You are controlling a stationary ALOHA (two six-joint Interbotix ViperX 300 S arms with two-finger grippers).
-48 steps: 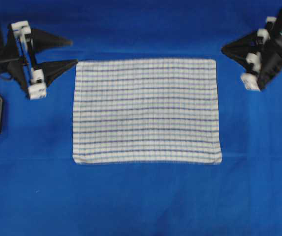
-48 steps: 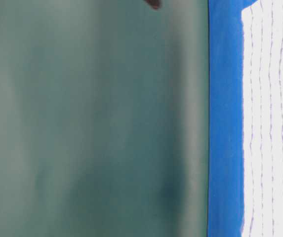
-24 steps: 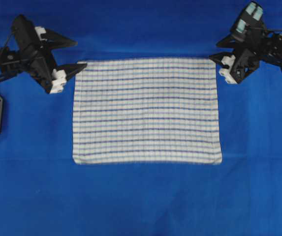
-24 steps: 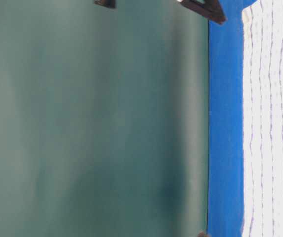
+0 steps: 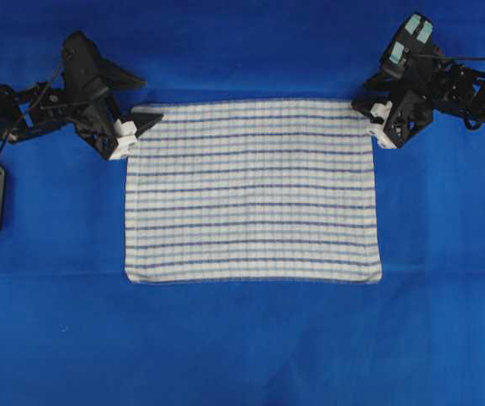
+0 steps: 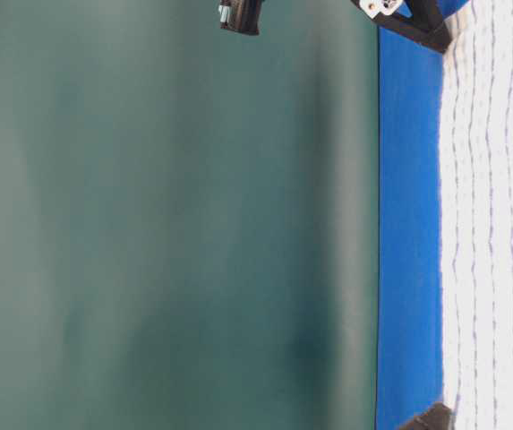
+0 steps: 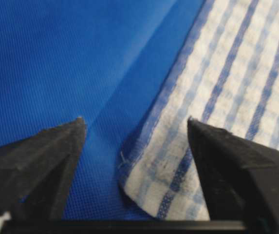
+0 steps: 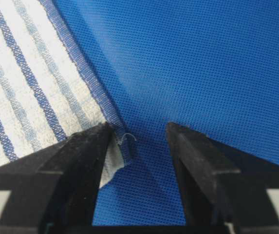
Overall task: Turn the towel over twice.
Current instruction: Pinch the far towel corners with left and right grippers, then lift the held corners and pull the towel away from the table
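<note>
Both end effectors, left (image 5: 140, 108) and right (image 5: 367, 101), have moved in to the towel's (image 5: 253, 192) far corners, jaws apart, nothing grabbed; no flip yet.

Table cloth (image 5: 242, 347): plain solid blue, spread flat over the whole working surface in the overhead view, with a faint crease running across it toward the near edge; its fine woven mesh showed close up in both wrist views (image 7: 56, 58). Backdrop (image 6: 166, 233): a plain, dull dark-green surface stood behind the table in the table-level view, unmarked and slightly blurred.
</note>
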